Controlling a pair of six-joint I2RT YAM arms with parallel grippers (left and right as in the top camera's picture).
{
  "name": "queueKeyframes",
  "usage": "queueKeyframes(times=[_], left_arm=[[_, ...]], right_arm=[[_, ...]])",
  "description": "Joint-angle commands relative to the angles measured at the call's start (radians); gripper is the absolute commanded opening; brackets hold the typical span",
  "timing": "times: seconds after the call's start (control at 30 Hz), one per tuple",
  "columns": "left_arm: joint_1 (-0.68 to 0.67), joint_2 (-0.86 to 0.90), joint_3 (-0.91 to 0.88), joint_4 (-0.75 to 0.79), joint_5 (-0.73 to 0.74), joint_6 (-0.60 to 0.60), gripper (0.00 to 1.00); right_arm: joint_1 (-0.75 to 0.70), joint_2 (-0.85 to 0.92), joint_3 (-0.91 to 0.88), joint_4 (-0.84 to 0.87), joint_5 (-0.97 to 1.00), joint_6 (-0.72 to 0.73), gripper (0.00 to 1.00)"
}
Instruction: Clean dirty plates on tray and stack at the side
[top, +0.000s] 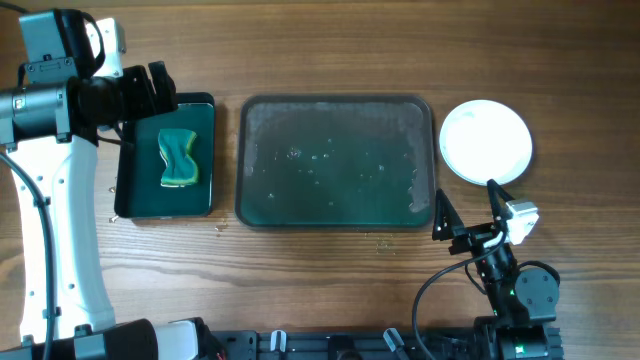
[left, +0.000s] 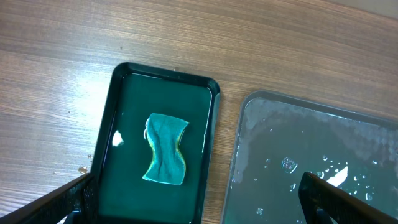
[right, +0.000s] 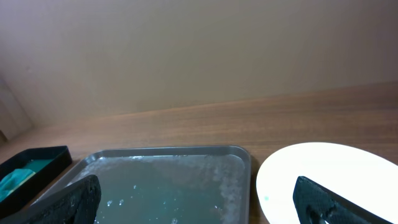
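Observation:
The large grey-green tray (top: 337, 112) lies mid-table and holds only water drops and a soapy film; it also shows in the left wrist view (left: 292, 143) and the right wrist view (right: 168, 171). White plates (top: 486, 141) lie off the tray on the table at the right, plain white from above; I cannot tell how many are stacked. In the right wrist view the top plate (right: 323, 165) has a tiny teal speck. My left gripper (top: 150, 92) (left: 199, 211) is open and empty above the small tray. My right gripper (top: 470, 212) (right: 199, 208) is open and empty, in front of the plates.
A small dark green tray (top: 205, 112) (left: 118, 124) holds a green sponge (top: 179, 158) (left: 165, 149) left of the large tray. A narrow strip of wooden table separates the two trays. The right arm's base and cables sit at the front right.

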Motion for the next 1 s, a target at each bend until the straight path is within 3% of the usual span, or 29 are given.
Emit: queueKeyframes(times=[0.0, 0.4, 0.57, 0.67, 0.87, 0.97], left_arm=[[-0.003, 0.004, 0.005, 0.002, 0.015, -0.002, 1.0], [-0.003, 0.003, 0.005, 0.002, 0.011, -0.002, 1.0], [-0.006, -0.093, -0.015, 0.026, 0.013, 0.005, 1.0], [-0.019, -0.226, -0.146, 0.183, 0.063, 0.005, 1.0], [-0.058, -0.625, -0.705, 0.692, 0.105, 0.004, 1.0], [-0.079, -0.782, -0.937, 0.873, 0.098, 0.005, 1.0]], right_arm=[[0.005, -0.013, -0.001, 0.005, 0.016, 0.012, 1.0], [0.005, -0.013, -0.001, 0.005, 0.016, 0.012, 1.0], [0.005, -0.013, -0.001, 0.005, 0.016, 0.012, 1.0], [0.005, -0.013, -0.001, 0.005, 0.016, 0.012, 1.0], [0.005, -0.013, -0.001, 0.005, 0.016, 0.012, 1.0], [0.005, -0.013, -0.001, 0.005, 0.016, 0.012, 1.0]])
